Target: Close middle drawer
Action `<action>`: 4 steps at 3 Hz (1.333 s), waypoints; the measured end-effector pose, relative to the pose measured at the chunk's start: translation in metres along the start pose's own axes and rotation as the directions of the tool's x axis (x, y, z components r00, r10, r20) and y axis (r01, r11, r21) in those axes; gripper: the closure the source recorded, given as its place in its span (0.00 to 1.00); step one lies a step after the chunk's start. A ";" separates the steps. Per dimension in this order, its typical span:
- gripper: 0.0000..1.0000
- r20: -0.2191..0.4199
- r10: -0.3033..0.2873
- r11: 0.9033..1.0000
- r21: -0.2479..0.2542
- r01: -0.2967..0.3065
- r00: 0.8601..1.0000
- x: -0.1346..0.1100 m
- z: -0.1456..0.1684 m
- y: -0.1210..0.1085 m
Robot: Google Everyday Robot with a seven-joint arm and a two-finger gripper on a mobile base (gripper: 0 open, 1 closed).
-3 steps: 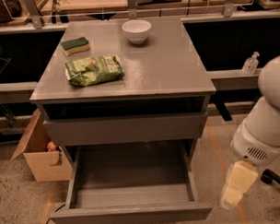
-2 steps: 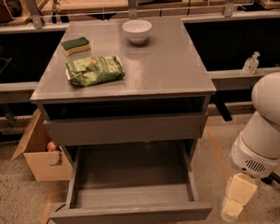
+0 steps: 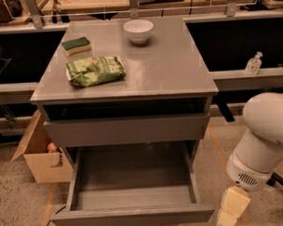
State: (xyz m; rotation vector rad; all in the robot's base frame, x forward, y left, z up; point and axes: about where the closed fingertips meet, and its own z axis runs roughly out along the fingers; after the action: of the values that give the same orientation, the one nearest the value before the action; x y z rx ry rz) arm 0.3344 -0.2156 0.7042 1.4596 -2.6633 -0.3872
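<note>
The grey cabinet (image 3: 168,72) stands in the middle of the camera view. Its middle drawer (image 3: 131,216) is pulled far out toward me, a long shallow grey tray with a slim flat front panel and nothing visible inside. Above it the top drawer front (image 3: 128,129) sits nearly flush, with a dark gap under the cabinet top. My gripper (image 3: 230,209), with pale yellow fingers below the white arm (image 3: 266,138), hangs at the bottom right. It is just right of the open drawer's front right corner and apart from it.
On the cabinet top lie a green chip bag (image 3: 95,70), a green-and-yellow sponge (image 3: 76,45) and a white bowl (image 3: 138,30). A cardboard box (image 3: 40,155) stands on the floor at the left. A small clear bottle (image 3: 254,63) stands on the ledge at the right.
My arm and gripper have sunk lower at the bottom right, beside the drawer's front corner. The drawer has not moved.
</note>
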 end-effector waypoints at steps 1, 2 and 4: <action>0.26 -0.047 0.098 0.985 -0.139 -0.103 0.994 0.011 0.100 0.009; 0.49 -0.055 0.143 0.969 -0.196 -0.151 0.988 0.013 0.156 0.014; 0.96 -0.002 0.201 0.959 -0.205 -0.197 0.980 0.003 0.257 0.010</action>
State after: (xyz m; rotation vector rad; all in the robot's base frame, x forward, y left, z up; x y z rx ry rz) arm 0.2757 -0.1665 0.4589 1.1243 -2.6577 -0.6380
